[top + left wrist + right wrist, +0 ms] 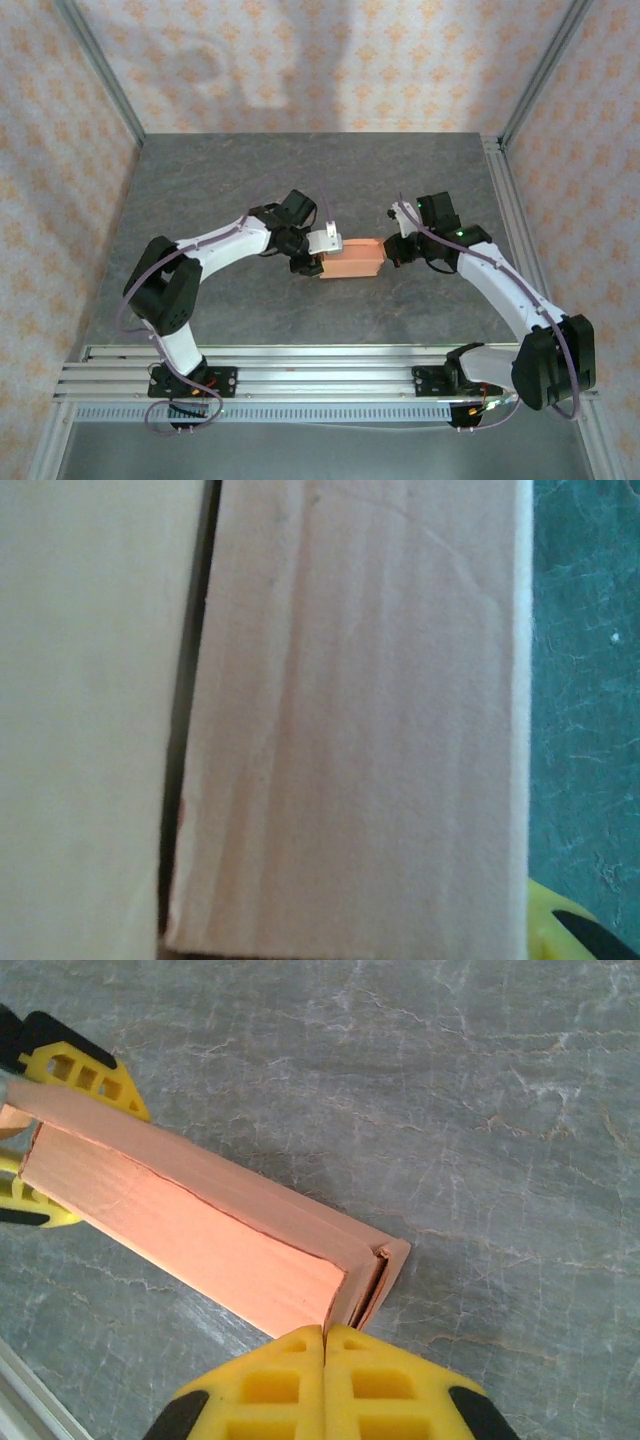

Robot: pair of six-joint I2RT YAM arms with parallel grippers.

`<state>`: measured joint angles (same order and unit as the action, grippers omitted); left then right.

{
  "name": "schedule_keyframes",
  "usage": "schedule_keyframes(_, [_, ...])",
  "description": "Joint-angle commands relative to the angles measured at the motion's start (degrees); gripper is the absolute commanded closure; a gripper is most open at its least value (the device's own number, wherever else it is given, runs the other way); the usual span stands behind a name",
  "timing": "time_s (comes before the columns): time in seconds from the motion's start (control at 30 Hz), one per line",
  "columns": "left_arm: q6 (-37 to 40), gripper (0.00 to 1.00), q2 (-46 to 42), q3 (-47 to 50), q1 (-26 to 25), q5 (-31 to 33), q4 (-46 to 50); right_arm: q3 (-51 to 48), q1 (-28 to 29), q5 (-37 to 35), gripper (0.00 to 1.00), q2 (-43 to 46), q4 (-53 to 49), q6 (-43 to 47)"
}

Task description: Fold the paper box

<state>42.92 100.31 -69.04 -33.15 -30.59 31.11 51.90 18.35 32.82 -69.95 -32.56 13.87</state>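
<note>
The box (pixel 352 258) lies in the middle of the table (pixel 300 180), folded into a long block, between the two arms. The left jaws straddle its left end, yellow fingers (pixel 80 1070) on either side, seemingly clamping it. The right jaws are closed on nothing, fingers (pixel 270 1385) pressed together, tips touching the box's right end

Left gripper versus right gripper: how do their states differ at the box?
The left gripper clamps the paper box at one end, a finger on each side; the right gripper is shut on nothing, tips at the other end. Both have yellow fingers.
</note>
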Motion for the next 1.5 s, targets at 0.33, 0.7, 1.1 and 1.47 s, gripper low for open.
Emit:
schedule_keyframes(0.33, [-1.8, 0.62, 2.1, -0.9, 0.0, 6.0, 5.2, -3.4, 1.7, -2.4, 1.0, 4.1, 7.1, -2.4])
schedule_keyframes(0.7, [-3.2, 0.61, 2.6, -1.5, -0.1, 7.0, 4.1, -6.0, 1.9, -2.9, 1.0, 2.6, 10.2, -3.2])
schedule_keyframes(1.1, [-3.7, 0.4, 2.8, -1.8, -0.7, 10.3, 3.1, -7.6, 2.0, -2.8, 1.0, 2.7, 12.9, -4.7])
schedule_keyframes(1.47, [-7.0, 0.13, -4.9, 3.4, -0.9, 9.7, -5.1, -7.3, 2.1, -4.1, 1.0, 3.3, 12.6, -5.5])
